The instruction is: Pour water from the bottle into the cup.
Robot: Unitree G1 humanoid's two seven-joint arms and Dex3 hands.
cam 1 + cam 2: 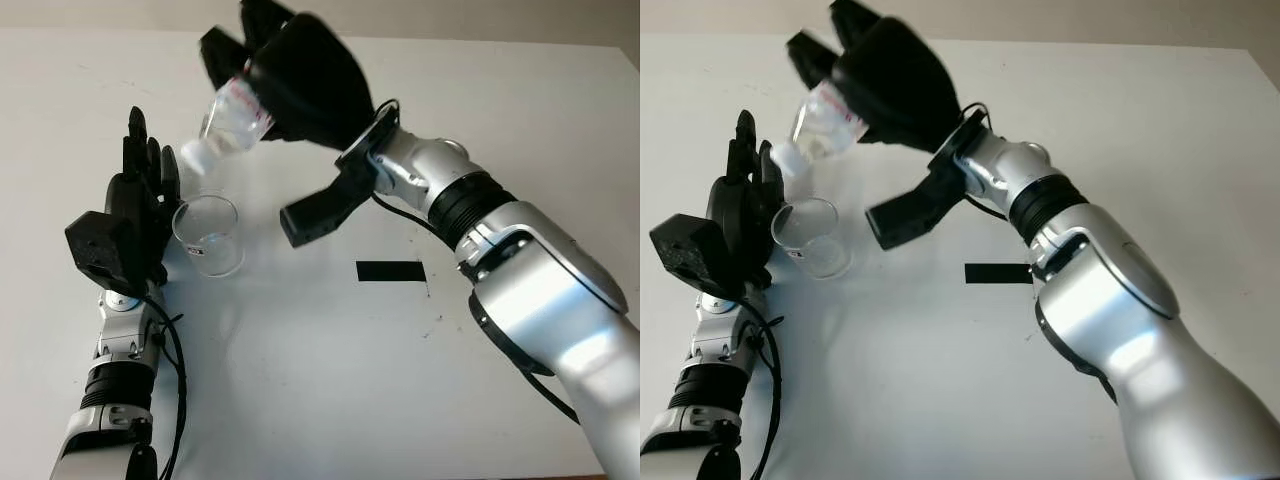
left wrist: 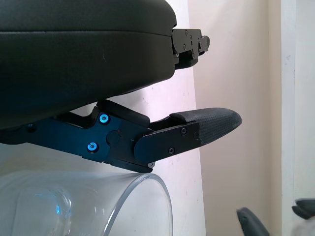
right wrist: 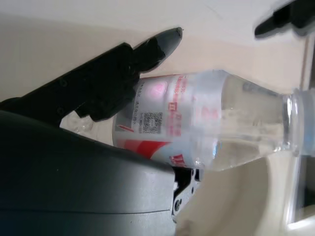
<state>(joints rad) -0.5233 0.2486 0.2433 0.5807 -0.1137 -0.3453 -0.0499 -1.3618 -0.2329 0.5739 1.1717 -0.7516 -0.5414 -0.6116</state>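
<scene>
Bottle (image 1: 232, 122) first: a clear plastic water bottle with a red-and-white label sits in the upper left of the head frames, tipped steeply so its neck points down and left, toward the cup. My right hand (image 1: 300, 75) is clamped around its body, black fingers (image 3: 123, 73) wrapped over the label in my right wrist view, where clear water shows inside the narrowing shoulder. My right arm comes in from the lower right and crosses the white table (image 1: 500, 120) diagonally.

Just below the bottle's mouth stands the cup (image 1: 208, 235), a clear glass beaker, upright at the left-centre of the frame. I cannot tell whether the bottle's mouth touches its rim, nor whether any water is running.

My left hand (image 1: 135, 205) stands upright immediately left of the cup, right against its wall; I cannot tell whether its fingers grip the glass. A black tape strip (image 1: 391, 271) lies on the table right of the cup, well apart from it.
</scene>
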